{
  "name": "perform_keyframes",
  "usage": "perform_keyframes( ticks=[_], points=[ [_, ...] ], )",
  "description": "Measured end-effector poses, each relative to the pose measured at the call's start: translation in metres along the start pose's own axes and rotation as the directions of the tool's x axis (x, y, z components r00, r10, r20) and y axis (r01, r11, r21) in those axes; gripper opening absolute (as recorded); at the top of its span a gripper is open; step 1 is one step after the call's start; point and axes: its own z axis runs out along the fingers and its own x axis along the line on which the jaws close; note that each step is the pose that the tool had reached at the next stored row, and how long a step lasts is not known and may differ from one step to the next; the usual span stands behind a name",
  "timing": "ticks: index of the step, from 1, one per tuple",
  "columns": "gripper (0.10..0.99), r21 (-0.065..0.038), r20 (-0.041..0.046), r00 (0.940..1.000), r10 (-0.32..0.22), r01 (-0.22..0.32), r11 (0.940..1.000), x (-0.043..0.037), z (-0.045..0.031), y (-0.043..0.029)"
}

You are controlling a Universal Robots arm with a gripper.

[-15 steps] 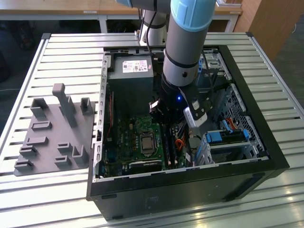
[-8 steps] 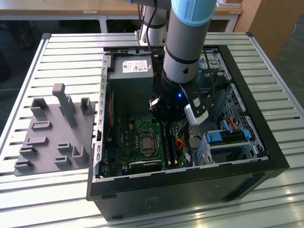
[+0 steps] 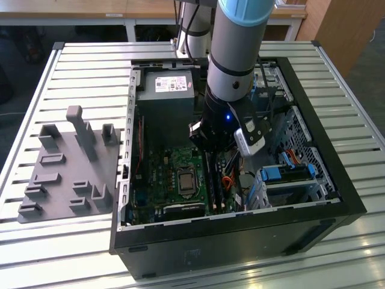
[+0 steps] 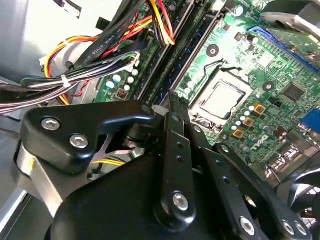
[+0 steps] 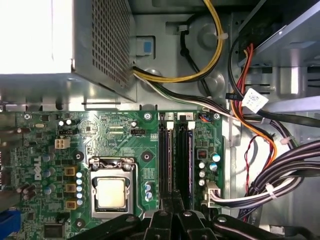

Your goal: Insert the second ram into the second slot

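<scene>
The pincer [image 5: 172, 197] hung low inside the open computer case [image 3: 337, 186], over the memory slots [image 5: 176, 160] on the green motherboard [image 5: 115, 145]; in both wrist views its black fingers [image 4: 172, 112] met at a narrow tip, drawn together, though whether they pinched anything I could not tell; the second ram [image 5: 189, 162] stood just beyond that tip, a long thin dark stick on edge in the slot nearer the processor socket [image 5: 111, 192], parallel to another stick [image 5: 166, 160] seated beside it; its chips and sticker could not be made out, and its near end ran under the fingers; in the exterior view the arm [image 3: 237, 54] covered the spot where tip met slots; outward lay the grey power supply [image 3: 165, 99] toward the case's rear, bundled cables [image 5: 280, 170] by the slots, and blue-clipped drive bays [image 3: 289, 174] on the exterior view's right; the case sat on a slatted desk [image 3: 72, 66], with a grey fixture plate [image 3: 66, 168] on the exterior view's left.
</scene>
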Motion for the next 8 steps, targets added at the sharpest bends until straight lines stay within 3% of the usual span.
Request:
perform_keyframes(
  ticks=[8],
  points=[
    [0.106,0.0,0.0,1.0,0.0,0.0,1.0,0.0001,-0.0016,0.0]
  ],
)
